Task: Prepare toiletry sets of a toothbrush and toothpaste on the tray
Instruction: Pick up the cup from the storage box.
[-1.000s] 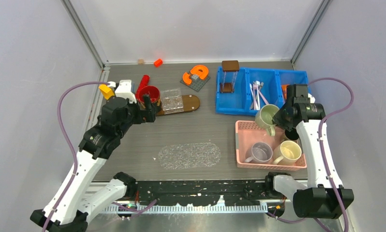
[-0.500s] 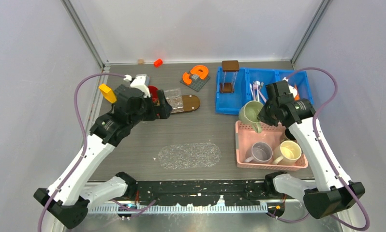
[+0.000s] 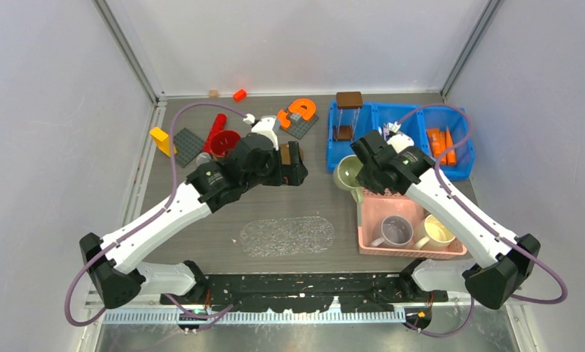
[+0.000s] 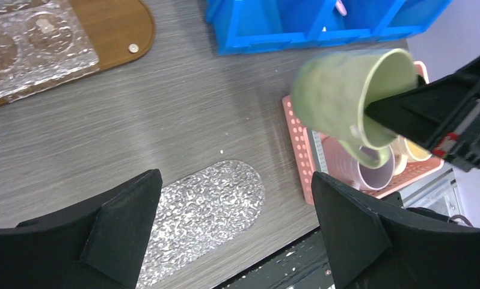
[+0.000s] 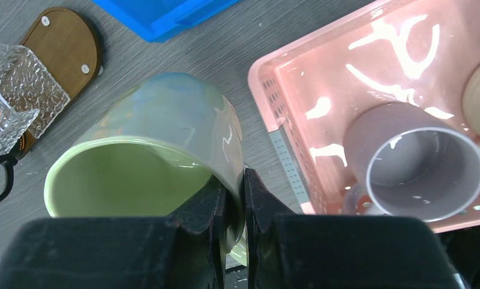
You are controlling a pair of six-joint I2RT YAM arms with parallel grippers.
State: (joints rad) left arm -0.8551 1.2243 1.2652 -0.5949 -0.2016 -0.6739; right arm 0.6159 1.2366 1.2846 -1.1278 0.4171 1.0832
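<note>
Overhead view first: the right tool [image 3: 364, 174] is clamped on the wall of a green mug [image 3: 346, 174]. The mug hangs tilted over the worktop [image 3: 326, 202], just left of the pink basket [image 3: 411, 254]. The left tool [image 3: 298, 167] sits at centre frame, jaws wide apart and holding nothing, close beside the mug. The clear tray [image 3: 287, 236] lies below both, bare of any set. Orange toothpaste [image 3: 440, 144] lies in the right end of the blue bin [image 3: 454, 176] at upper right. The right arm covers most of the middle compartment, so I can make out only parts of the toothbrushes there.

Left wrist view: the mug fills the upper right, mouth turned toward the right tool's black fingers. The tray shows between the open jaws at the bottom, and a wooden board [image 4: 105, 30] is at upper left.

Right wrist view: one finger is inside the mug and one outside, pinching a single wall. A purple mug [image 5: 418, 156] stands in the basket at right.

Such a thin pinch on a glazed wall could probably let the mug swing or slip. The two tools are close, so a careless reach may knock them together or jar the mug loose onto the tray. The mug's handle could also catch the basket rim.
</note>
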